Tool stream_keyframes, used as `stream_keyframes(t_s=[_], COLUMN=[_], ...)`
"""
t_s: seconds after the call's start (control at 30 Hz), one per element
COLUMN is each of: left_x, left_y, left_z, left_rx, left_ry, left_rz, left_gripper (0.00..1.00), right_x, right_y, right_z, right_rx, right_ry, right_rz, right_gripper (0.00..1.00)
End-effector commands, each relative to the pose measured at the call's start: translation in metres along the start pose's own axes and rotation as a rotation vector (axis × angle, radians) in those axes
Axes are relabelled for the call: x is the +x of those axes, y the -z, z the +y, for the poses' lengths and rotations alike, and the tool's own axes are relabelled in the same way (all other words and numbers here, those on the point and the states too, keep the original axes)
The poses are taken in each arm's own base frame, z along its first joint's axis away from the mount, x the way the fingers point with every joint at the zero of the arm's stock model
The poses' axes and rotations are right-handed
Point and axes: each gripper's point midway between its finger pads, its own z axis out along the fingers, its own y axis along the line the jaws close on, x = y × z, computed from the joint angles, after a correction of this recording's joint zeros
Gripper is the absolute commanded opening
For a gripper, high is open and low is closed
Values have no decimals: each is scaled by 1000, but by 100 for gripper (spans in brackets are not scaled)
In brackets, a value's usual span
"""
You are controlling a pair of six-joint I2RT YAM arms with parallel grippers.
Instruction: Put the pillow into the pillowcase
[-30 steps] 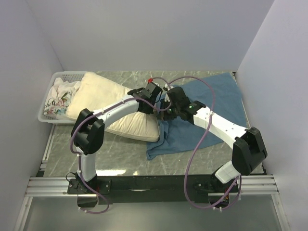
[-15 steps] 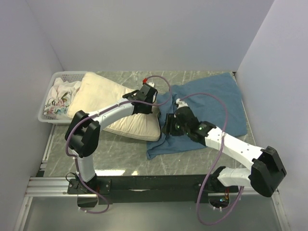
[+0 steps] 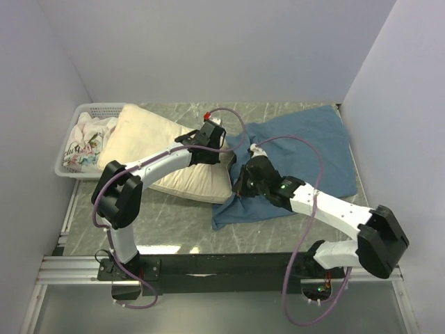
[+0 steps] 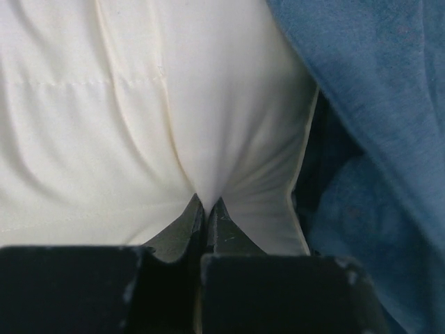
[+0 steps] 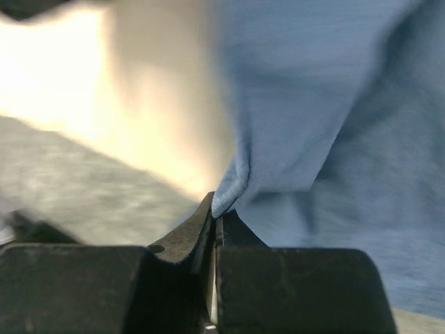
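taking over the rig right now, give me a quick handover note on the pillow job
Left gripper: shut, pinching the pillow near its right end.
Right gripper: shut on an edge of the pillowcase.
Pillow lies on the table left of centre; pillowcase lies crumpled to its right, touching it.
Done: both pieces gripped.
Left to do: open the case and work the pillow in; none of it looks inside yet.

The pillow (image 5: 139,104) is a cream blur, seemingly partly behind the pillowcase (image 5: 313,104) edge.
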Motion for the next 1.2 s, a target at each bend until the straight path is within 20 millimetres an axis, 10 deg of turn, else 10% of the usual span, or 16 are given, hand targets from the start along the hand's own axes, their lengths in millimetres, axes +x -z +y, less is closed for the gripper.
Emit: stream_keyframes(t_s=[0.0,0.17,0.4,0.5,0.77,0.97,1.17], left_x=[-28,-40,-40,-33,-34,-30,17], left_y=[13,18,21,22,59,86,29], left_z=[-18,-42,-80,-75,3,85,95], left_rx=[72,150,247,235,-30,-298,-342], left_ry=[78,166,316,310,247,260,126], left_rz=[-81,-93,-102,-96,-194,-259,-94], left_gripper=[1,1,1,24,89,99,99], right_x=[-46,-56,-50,-40,-26,-18,-33], right_y=[54,61,24,11,-7,7,33], right_z=[78,95,44,26,-2,-20,-18], right_rx=[-239,-274,-166,-123,-50,-1,-4], right_ry=[18,32,-23,-27,-8,18,49], right_rz=[-115,-106,-77,-53,-26,-42,-104], right_gripper=[0,0,0,0,0,0,21])
